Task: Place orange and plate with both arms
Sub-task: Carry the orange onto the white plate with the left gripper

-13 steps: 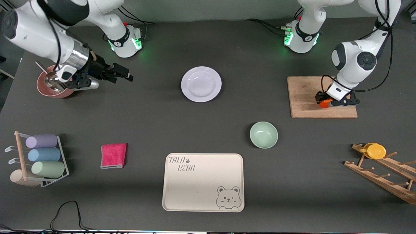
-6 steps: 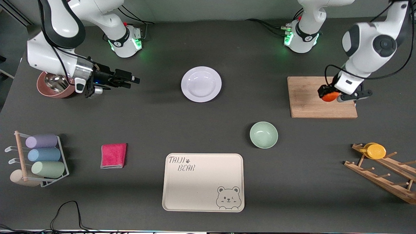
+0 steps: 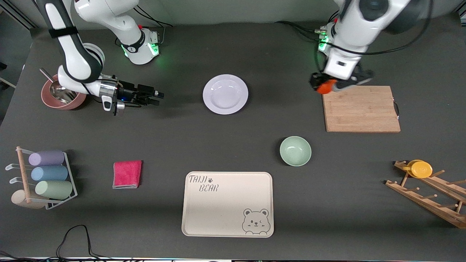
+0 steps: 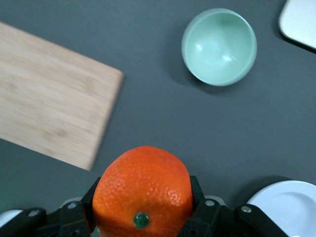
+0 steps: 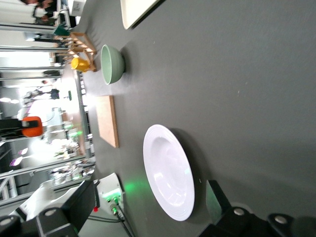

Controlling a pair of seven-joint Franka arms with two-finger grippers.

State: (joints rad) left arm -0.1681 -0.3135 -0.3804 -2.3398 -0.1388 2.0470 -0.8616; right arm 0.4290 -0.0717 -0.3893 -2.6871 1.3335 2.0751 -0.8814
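The orange (image 3: 325, 87) is clamped between the fingers of my left gripper (image 3: 326, 86), up in the air over the corner of the wooden cutting board (image 3: 360, 109) closest to the plate. In the left wrist view the orange (image 4: 143, 190) fills the space between both pads. The white plate (image 3: 225, 94) lies on the table between the two arms, empty. It also shows in the right wrist view (image 5: 168, 170). My right gripper (image 3: 157, 97) is open and empty, high over the table, pointing at the plate from the right arm's end, well apart from it.
A pale green bowl (image 3: 295, 150) sits nearer the camera than the board. A cream bear tray (image 3: 227, 203) lies near the front edge. A pink pot (image 3: 62, 98), red cloth (image 3: 127, 174), cup rack (image 3: 43, 178) and a wooden rack with a yellow mug (image 3: 421, 169) stand around the edges.
My left gripper lifted the orange off the cutting board and carried it toward the plate. My right gripper moved away from the pink pot toward the plate.
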